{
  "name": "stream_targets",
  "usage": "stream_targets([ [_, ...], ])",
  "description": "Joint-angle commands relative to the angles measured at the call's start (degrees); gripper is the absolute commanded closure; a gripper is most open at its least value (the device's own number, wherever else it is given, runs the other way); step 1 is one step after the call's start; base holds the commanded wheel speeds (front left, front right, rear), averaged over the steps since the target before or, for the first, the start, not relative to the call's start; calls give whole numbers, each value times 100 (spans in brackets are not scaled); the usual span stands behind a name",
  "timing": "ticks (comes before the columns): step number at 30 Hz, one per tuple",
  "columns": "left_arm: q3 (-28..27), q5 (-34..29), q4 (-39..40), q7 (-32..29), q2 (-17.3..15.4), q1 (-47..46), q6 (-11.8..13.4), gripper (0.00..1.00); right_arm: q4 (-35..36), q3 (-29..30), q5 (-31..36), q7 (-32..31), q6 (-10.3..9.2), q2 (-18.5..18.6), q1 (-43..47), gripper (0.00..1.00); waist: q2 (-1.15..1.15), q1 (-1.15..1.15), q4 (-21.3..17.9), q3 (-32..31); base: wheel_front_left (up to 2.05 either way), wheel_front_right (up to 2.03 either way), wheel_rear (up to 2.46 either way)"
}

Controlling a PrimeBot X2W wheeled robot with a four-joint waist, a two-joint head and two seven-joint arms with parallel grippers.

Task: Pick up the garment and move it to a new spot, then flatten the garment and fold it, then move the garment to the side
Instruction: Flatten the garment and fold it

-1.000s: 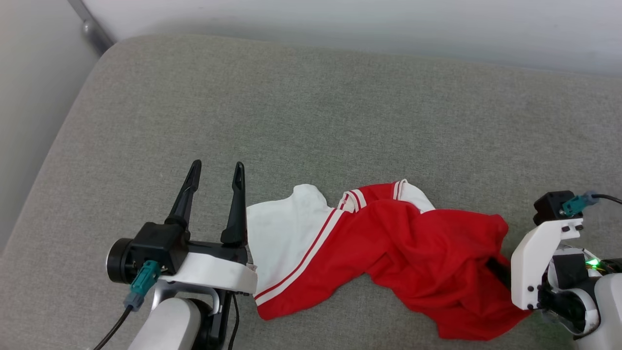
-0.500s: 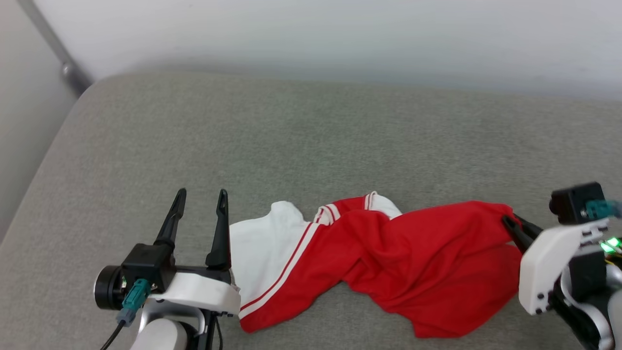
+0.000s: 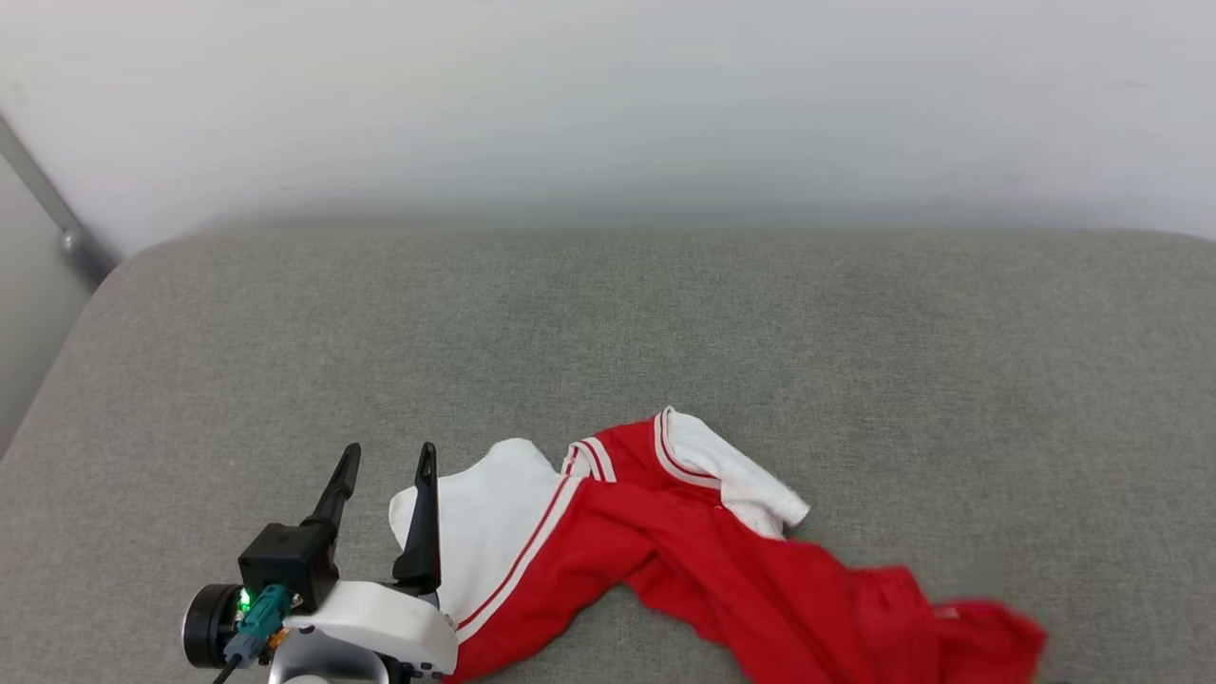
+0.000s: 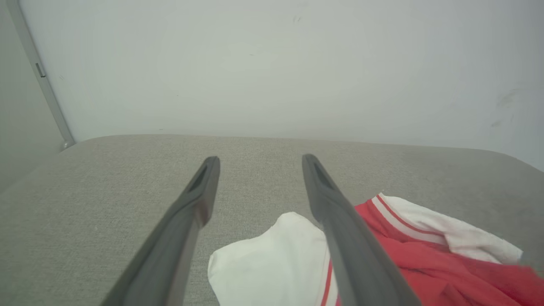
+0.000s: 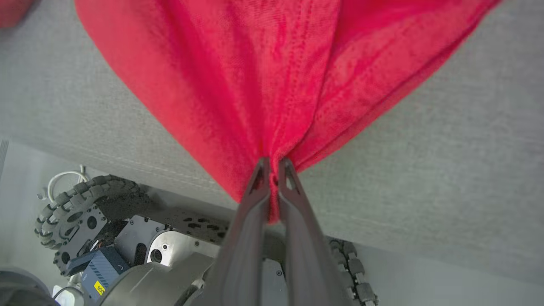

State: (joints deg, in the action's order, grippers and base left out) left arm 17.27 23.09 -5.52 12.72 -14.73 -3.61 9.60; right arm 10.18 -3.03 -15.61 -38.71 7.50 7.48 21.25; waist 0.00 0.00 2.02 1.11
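Right wrist view: right hand (image 5: 274, 163) tight on red garment (image 5: 255, 76)

The garment (image 3: 665, 560) is matt knitted cloth, the cushion (image 3: 608, 332) coarse woven fabric.

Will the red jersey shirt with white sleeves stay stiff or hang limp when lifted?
Probably limp: the red jersey shirt drapes in folds where the right fingers pinch it. Likely drags: its white sleeve lies on the grey cushion.
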Motion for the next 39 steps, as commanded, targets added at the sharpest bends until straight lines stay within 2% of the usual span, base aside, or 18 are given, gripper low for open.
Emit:
stream_targets([
  [1,0,24,-19,-29,-26,67,13,0,-231,25,14,119,-4,-25,57,100,0,0,7,-26,0,0,0],
  [2,2,27,-38,-28,-32,83,13,0,-450,49,-62,257,-3,-110,54,87,0,0,4,-48,0,0,0],
  [3,-1,41,-44,-31,-34,92,11,0,-656,24,2,395,-2,-99,25,34,0,0,5,-57,0,0,0],
  [4,6,53,-56,-37,-38,97,8,0,-796,27,-14,601,-2,-118,-43,0,0,0,11,-63,0,0,0],
  [9,4,71,-52,-57,-54,144,49,0,-891,227,-137,1664,-2,-260,-321,0,0,0,3,-102,0,0,0],
  [10,-10,96,-33,-51,-55,188,74,0,-658,349,-188,2157,-2,-290,-487,0,0,0,-3,-122,0,0,0],
  [12,-20,107,-7,-38,-52,193,92,0,-553,478,-262,2388,-2,-295,-640,0,0,0,-4,-108,0,0,0],
  [16,-24,105,42,9,-27,58,101,0,-697,713,-384,2402,-2,-180,-1172,0,0,0,58,19,0,0,0],
  [21,79,20,98,39,47,-207,51,0,-1346,633,-512,1730,-1,143,-2106,0,0,0,313,352,0,0,0],
  [30,216,-55,-46,179,307,-687,-86,0,-2018,-211,-1038,229,-1,723,-3704,0,0,0,816,985,0,0,0],
  [38,258,-112,-269,242,545,-961,-236,0,-2807,-775,-1298,-763,-2,937,-4372,0,0,0,1035,1373,0,0,0],
  [39,244,-122,-295,246,561,-981,-251,0,-2942,-848,-1319,-835,-2,918,-4350,14,0,0,1044,1392,0,0,0],
])
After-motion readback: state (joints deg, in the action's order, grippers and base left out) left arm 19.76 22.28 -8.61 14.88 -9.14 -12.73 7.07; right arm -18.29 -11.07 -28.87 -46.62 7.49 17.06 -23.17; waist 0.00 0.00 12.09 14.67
